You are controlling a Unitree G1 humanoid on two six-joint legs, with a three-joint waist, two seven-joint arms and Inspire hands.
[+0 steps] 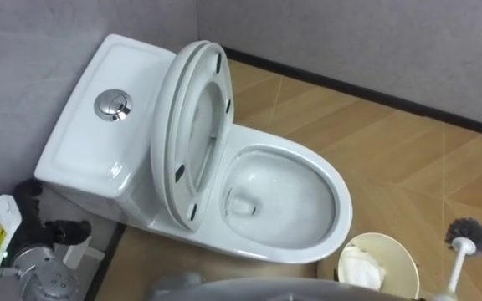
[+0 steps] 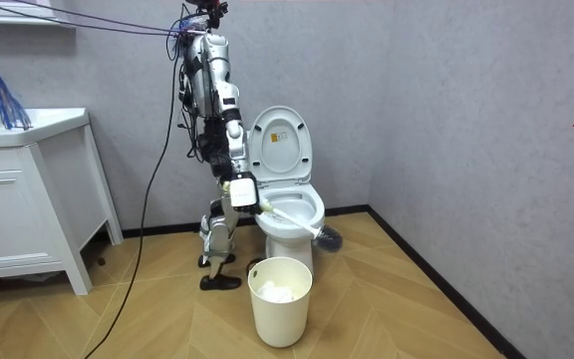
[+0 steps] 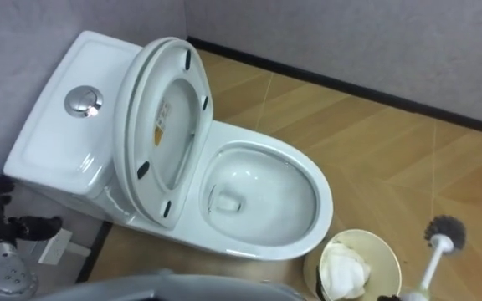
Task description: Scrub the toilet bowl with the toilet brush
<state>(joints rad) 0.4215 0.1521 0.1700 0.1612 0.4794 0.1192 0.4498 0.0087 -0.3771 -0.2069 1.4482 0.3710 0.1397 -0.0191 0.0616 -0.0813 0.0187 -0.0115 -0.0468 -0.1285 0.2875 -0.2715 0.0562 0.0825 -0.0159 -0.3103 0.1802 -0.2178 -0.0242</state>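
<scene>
A white toilet (image 1: 291,242) stands against the grey wall with its lid and seat (image 1: 191,134) raised and its bowl open; the tank (image 1: 99,125) is on my left. In the room view I stand at the toilet's side, and my right hand (image 2: 244,190) is curled round the white handle of the toilet brush (image 2: 292,216). The brush slants down across the front of the bowl. Its grey bristle head (image 1: 467,229) hangs over the floor to the right of the bowl, outside it. My left hand (image 1: 53,227) hangs low beside the tank.
A cream waste bin (image 1: 402,251) with crumpled white paper in it stands on the wooden floor just in front of the bowl, between me and the brush head. In the room view a white vanity cabinet (image 2: 18,209) stands at the left.
</scene>
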